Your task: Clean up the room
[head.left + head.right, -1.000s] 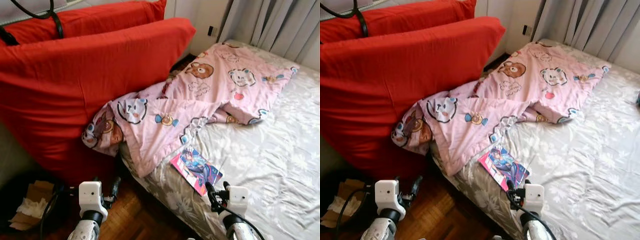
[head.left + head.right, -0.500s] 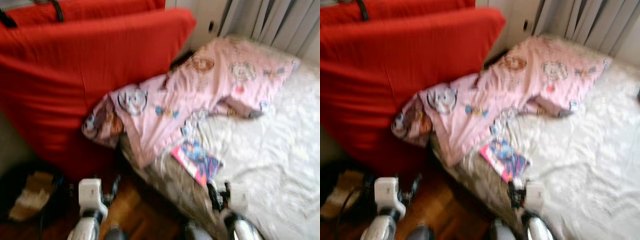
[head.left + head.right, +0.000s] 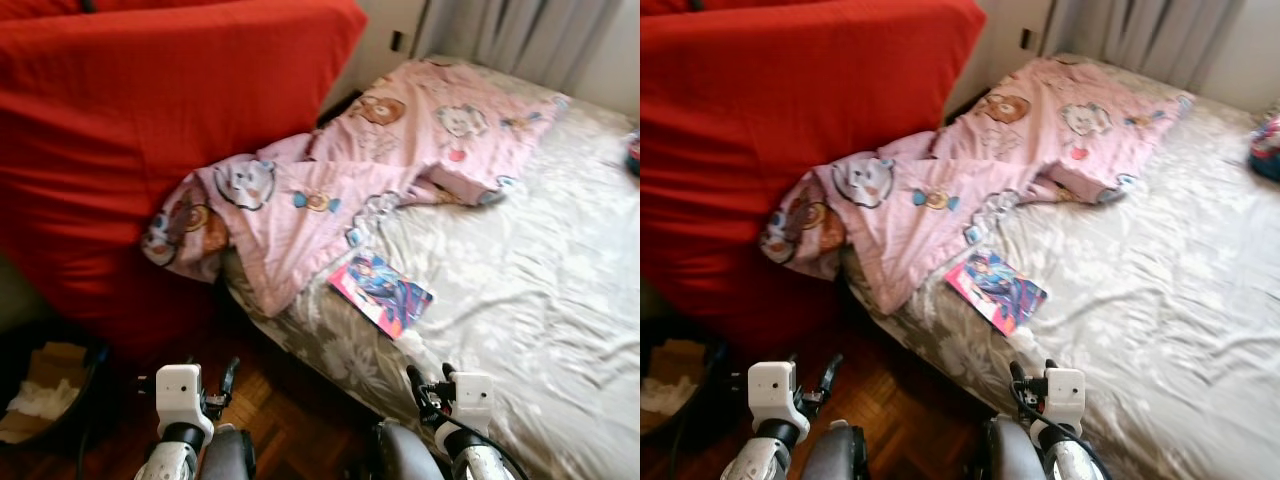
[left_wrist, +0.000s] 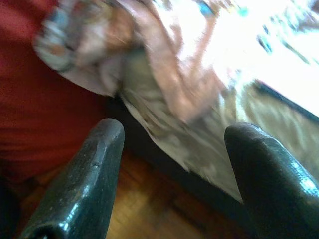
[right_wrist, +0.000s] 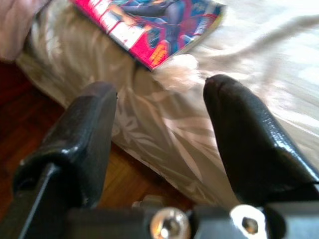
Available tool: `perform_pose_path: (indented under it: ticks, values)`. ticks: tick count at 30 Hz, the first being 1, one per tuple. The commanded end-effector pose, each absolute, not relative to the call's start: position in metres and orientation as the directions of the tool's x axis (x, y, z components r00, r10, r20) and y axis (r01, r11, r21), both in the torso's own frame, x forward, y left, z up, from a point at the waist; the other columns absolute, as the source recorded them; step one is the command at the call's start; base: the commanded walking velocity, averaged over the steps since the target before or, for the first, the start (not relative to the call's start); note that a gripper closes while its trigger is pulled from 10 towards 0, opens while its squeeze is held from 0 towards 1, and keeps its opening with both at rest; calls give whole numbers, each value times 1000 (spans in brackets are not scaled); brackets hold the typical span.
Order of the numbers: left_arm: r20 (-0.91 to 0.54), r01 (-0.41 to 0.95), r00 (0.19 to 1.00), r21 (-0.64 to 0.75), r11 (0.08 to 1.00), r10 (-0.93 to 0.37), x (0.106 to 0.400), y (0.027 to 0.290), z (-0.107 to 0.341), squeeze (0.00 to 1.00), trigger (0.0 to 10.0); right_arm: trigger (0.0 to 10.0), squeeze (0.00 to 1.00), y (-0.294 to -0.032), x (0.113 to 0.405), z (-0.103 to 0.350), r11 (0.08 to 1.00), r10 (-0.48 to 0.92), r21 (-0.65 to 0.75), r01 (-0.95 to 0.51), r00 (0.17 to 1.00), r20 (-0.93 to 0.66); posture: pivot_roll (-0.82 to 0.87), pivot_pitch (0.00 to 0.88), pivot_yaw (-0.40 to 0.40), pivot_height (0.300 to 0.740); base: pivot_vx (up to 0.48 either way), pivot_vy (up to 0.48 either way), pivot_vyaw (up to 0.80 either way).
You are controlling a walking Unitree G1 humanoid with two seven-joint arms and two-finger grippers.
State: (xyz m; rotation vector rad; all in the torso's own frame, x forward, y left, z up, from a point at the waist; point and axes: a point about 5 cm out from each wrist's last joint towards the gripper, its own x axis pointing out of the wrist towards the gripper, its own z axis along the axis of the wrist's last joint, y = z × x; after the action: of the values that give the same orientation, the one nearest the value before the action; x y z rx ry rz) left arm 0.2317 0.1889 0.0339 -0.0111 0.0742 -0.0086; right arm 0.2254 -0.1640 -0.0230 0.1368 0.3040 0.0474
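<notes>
A colourful comic magazine [image 3: 382,293] lies near the bed's edge. A pink cartoon-print blanket [image 3: 400,150] is rumpled across the head of the bed and droops over the side. My right gripper [image 3: 428,378] hovers low at the bed's edge, open and empty; in its wrist view the magazine [image 5: 154,25] lies just beyond the fingers. My left gripper [image 3: 215,385] hangs open over the wooden floor, facing the drooping blanket [image 4: 164,74].
Large red cushions [image 3: 150,120] lean against the bed's left side. A dark bin [image 3: 40,400] holding cardboard and paper stands at the lower left. A red and blue item [image 3: 1265,145] lies at the bed's far right edge. Grey curtains [image 3: 520,35] hang behind.
The whole picture has shifted, so the camera moved: more of the bed's right side and my own legs now show. Both grippers stay low and open.
</notes>
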Motion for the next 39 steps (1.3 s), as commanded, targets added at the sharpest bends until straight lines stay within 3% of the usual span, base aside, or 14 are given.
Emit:
perform_pose_path:
  ticks: [1,12,16,39]
  values:
    - [-134,13,991,-24,1000,-16,222,187,23,0,10000,10000,0,-164,226,-24,989,62,148,-18,952,-301,-2,175,-62,631,0,0,0]
    - [-149,8,989,-27,1000,-12,222,187,20,0,10000,10000,0,-165,226,-26,990,76,137,-33,943,-325,-2,171,-60,631,0,0,0]
    - [-153,10,988,-24,1000,-13,221,187,19,0,10000,10000,0,-162,226,-24,987,83,155,-38,952,-296,-4,169,-60,601,0,0,0]
    - [-166,10,986,-10,1000,-12,222,189,19,0,10000,10000,0,-156,227,-22,986,110,154,-68,952,-287,4,173,-52,601,0,0,0]
